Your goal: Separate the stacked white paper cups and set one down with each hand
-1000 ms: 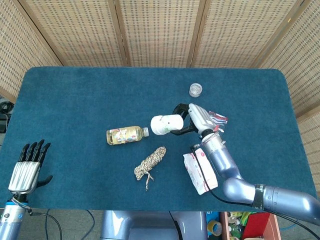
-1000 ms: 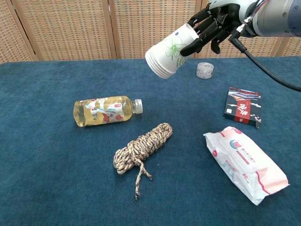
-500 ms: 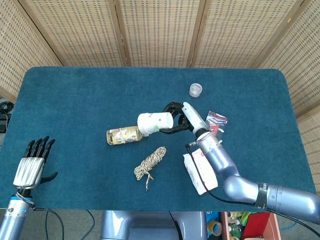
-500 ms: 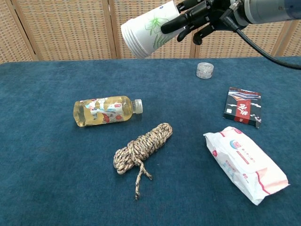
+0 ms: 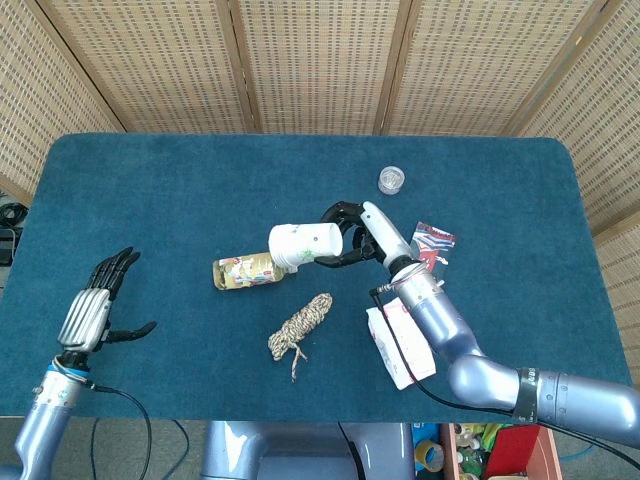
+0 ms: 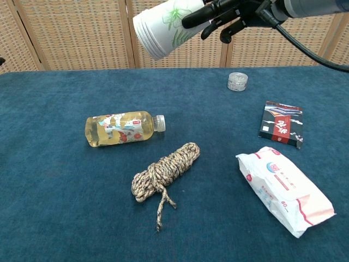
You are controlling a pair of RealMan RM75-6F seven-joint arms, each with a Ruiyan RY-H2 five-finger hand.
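Note:
The stacked white paper cups [image 5: 300, 246] [image 6: 161, 28], printed with a green leaf, hang well above the table, lying on their side with the rims pointing left. My right hand [image 5: 352, 232] [image 6: 229, 12] grips the stack at its bottom end. My left hand [image 5: 96, 308] hovers over the table's front left, fingers spread and holding nothing; the chest view does not show it.
On the blue table [image 5: 150, 190] lie a tea bottle [image 6: 122, 128], a coil of rope [image 6: 162, 173], a wet-wipes pack [image 6: 283, 188], a dark red-and-black packet [image 6: 282, 124] and a small clear jar [image 6: 237, 81].
My right hand has carried the cup stack up and to the left. My left hand has risen from the front left edge and moved inward over the table, fingers still spread.

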